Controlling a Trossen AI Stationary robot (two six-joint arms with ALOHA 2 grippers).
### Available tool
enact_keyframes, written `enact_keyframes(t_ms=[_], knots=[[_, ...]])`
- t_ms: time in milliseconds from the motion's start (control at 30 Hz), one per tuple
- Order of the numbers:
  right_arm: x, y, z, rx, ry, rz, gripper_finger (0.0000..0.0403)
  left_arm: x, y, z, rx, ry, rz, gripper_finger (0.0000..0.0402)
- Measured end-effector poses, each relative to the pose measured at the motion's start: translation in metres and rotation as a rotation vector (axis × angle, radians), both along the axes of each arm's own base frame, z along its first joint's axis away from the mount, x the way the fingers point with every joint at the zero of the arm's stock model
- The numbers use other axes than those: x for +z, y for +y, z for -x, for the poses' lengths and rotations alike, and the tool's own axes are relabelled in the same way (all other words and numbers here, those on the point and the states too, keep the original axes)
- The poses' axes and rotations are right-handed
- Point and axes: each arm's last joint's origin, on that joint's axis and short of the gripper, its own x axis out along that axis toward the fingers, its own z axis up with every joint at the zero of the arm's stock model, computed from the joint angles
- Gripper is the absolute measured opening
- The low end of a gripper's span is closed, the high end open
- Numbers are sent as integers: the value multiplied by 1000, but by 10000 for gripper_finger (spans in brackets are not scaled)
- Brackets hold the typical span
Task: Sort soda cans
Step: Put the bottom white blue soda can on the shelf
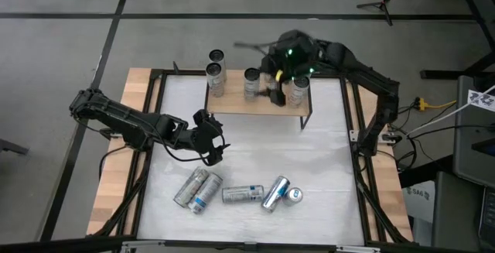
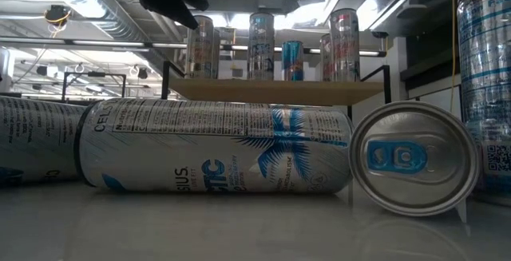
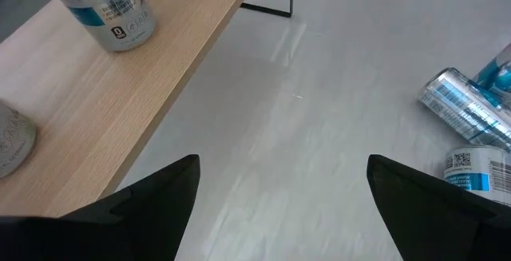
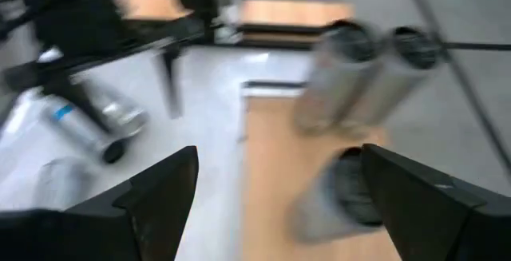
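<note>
Five soda cans (image 1: 236, 193) lay near on the white table (image 1: 255, 152) — more stood on the far wooden shelf (image 1: 259, 104). Left gripper (image 1: 213, 148) hung wide and empty; right gripper (image 1: 280, 90) was wide between shelf cans — it might knock one over.

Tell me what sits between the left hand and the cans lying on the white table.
Nothing visible. The open left hand hovers above bare white table, and the slim silver aluminium cans lie in a loose row nearer the front edge. The raised wooden shelf is on the hand's other side.
</note>
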Motion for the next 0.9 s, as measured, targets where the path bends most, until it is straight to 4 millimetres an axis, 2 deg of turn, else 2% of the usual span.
enact_keyframes(t_ms=[200,400,567,900], knots=[[-10,49,-3,107,122,2,344,0,0,0,0,0,0,353],[-21,82,-13,23,189,77,344,0,0,0,0,0,0,353],[-45,94,-24,15,329,124,344,0,0,0,0,-1,0,353],[-93,91,-58,-26,491,175,344,0,-1,0,-5,-7,2,354]])
